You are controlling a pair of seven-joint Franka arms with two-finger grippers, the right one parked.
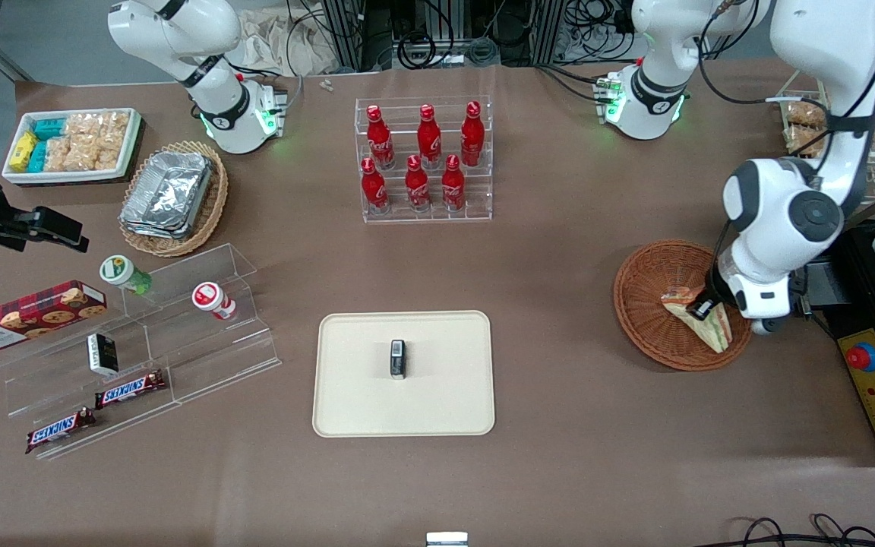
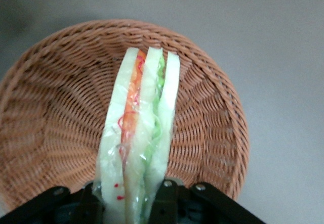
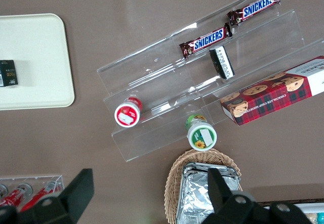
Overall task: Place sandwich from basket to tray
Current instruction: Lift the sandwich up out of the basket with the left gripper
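My claw sits low over the basket, fingers clamped on the wide end of the sandwich. Sandwich stands on edge inside the basket, long axis running straight out from my claw toward the rim nearest the front camera. Tray lies well apart, toward the parked arm's end of the counter; bare counter between. A small dark box sits mid-tray; open room around it. Judgement: lift clear of the rim first.

End effector low over the basket — at the sandwich.
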